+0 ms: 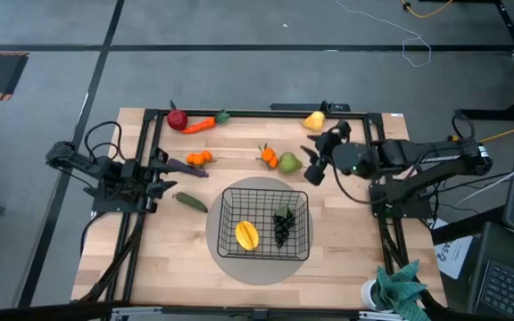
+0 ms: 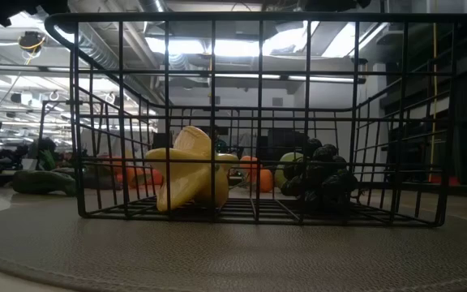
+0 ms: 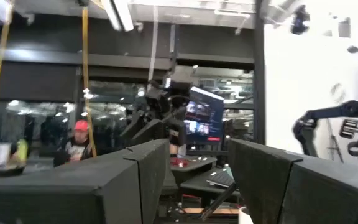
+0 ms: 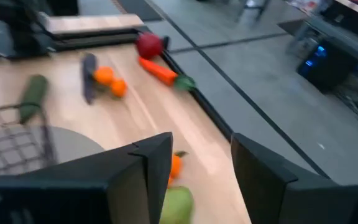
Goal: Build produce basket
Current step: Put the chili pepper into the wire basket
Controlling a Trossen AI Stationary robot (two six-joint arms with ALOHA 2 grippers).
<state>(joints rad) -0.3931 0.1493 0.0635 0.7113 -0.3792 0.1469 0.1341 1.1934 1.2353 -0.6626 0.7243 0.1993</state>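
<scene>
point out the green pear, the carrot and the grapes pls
green pear [image 1: 289, 162], high view, middle of its body.
carrot [image 1: 201, 126], high view, middle of the orange root.
grapes [image 1: 283, 225], high view, centre of the dark bunch inside the basket [image 1: 224, 207].

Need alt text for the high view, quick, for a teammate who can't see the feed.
A black wire basket on a round grey mat holds a yellow piece and dark grapes. The right hand, open, hovers by the green pear; the left hand waits open at the table's left edge.
</scene>
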